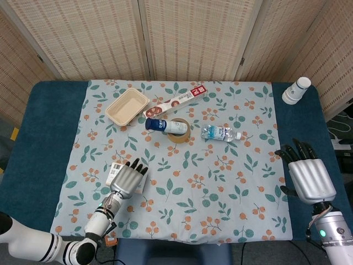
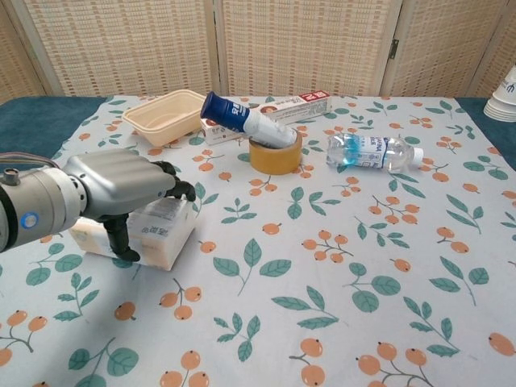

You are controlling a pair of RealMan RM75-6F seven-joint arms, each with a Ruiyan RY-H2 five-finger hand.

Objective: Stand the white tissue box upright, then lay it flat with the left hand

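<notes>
Fingers [image 2: 179, 189] of our left hand [image 2: 121, 189] wrap the flat white tissue box [image 2: 153, 232]; next we tip it upright.

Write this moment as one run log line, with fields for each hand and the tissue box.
left hand: over box, thumb on near side | white tissue box: flat on tablecloth | right hand: idle, fingers apart

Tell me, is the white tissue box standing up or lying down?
Lying down. The white tissue box rests on its broad side on the tablecloth, with the left hand draped over it.
</notes>
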